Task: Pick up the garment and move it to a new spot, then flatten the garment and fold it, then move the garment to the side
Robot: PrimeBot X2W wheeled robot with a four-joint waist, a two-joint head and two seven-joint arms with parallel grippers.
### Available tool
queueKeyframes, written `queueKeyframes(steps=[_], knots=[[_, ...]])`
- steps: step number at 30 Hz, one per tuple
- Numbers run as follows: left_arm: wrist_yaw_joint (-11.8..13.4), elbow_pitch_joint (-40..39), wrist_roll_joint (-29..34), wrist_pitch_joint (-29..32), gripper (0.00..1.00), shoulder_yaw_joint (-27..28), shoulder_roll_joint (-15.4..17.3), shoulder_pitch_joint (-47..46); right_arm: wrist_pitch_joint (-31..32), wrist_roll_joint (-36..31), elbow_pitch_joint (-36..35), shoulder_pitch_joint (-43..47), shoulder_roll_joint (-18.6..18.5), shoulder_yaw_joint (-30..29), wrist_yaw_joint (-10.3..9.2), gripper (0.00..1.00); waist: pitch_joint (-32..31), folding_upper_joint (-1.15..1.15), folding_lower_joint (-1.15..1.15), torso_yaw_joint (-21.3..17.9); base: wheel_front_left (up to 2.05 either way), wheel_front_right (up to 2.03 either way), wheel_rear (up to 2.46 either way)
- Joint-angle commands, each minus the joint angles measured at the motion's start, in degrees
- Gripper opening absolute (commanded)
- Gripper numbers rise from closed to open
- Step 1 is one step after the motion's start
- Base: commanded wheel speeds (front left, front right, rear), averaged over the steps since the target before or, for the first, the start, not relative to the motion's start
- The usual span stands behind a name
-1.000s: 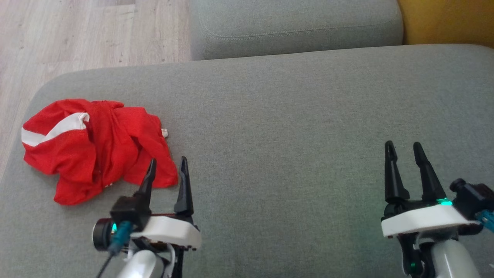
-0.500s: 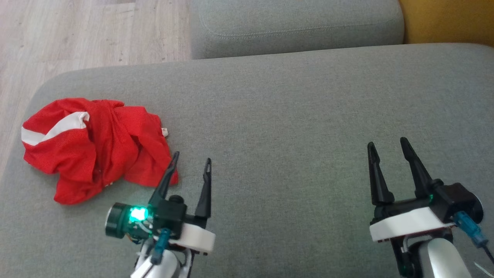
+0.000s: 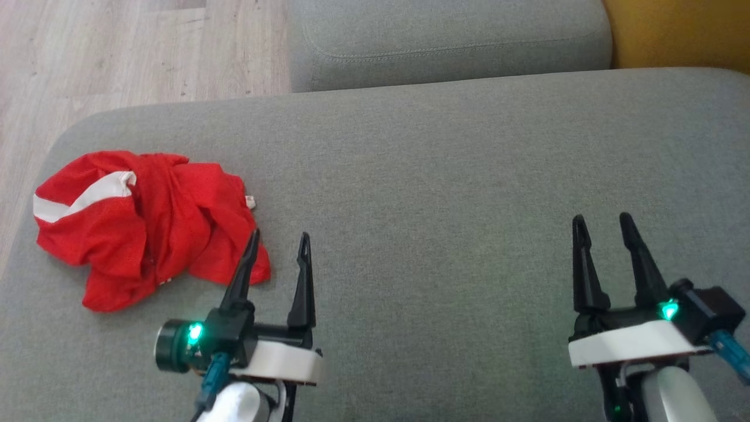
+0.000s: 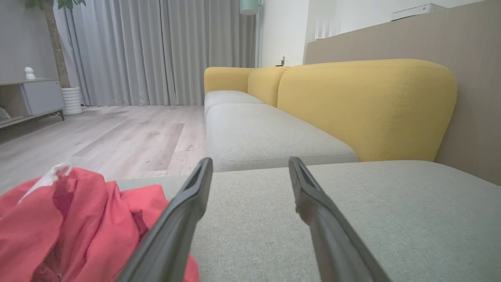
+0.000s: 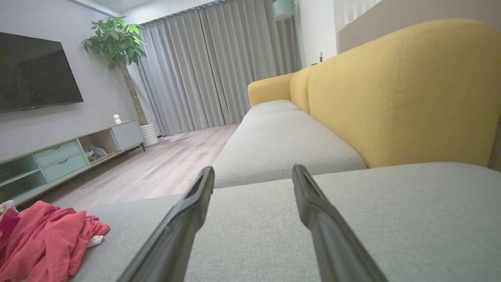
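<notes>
The garment [image 3: 140,225] is a crumpled red shirt with a white stripe, lying at the left end of the grey sofa seat [image 3: 445,176]. It also appears low on the left as the garment [image 4: 74,227] in the left wrist view and as the garment [image 5: 47,239] in the right wrist view. My left gripper [image 3: 279,241] is open just right of the garment's near corner, with its left fingertip over the red cloth's edge and nothing between the fingers. Far to the right my right gripper [image 3: 603,224] hovers open and empty over bare cushion.
Wooden floor [image 3: 117,53] lies beyond the seat's left and far edges. A second grey seat cushion [image 3: 451,41] adjoins at the back, and a yellow backrest [image 3: 679,32] runs along the right. A TV cabinet [image 5: 58,156] and a potted tree [image 5: 121,43] stand across the room.
My left gripper swung right, then came slightly back toward the garment. The right gripper shifted left, then back right a little. The garment has not moved.
</notes>
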Motion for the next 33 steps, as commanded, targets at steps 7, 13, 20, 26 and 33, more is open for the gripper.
queueKeyframes(steps=[7,13,20,26,33], knots=[[-4.55,1.16,4.81,-1.91,1.0,4.53,-2.76,0.55,-1.97,-1.52,0.98,-0.72,-0.46,2.51,0.42,1.0,0.07,0.0,0.0,-0.13,0.0,0.0,0.0],[-6.54,2.89,8.64,-2.76,1.0,6.29,-4.33,1.11,-2.82,-4.91,1.86,-1.11,-0.48,3.03,0.44,1.0,0.1,0.0,0.0,-0.13,0.0,0.0,0.0],[-9.09,3.79,11.03,-2.8,1.0,9.11,-6.0,1.67,-2.85,-4.7,2.62,-1.38,-0.48,3.02,0.44,1.0,-0.03,0.0,0.0,0.3,0.0,0.0,0.0],[-10.52,3.79,12.5,-2.8,1.0,11.16,-7.01,2.25,-2.85,-4.32,2.46,-1.33,-0.48,3.15,0.44,1.0,-0.31,0.0,0.0,1.37,0.0,0.0,0.0],[-11.49,4.5,14.21,-2.8,1.0,13.31,-7.72,3.04,-2.85,-4.59,1.93,-0.04,-0.48,3.87,0.44,1.0,-1.17,0.0,0.0,7.23,0.0,0.0,0.0]])
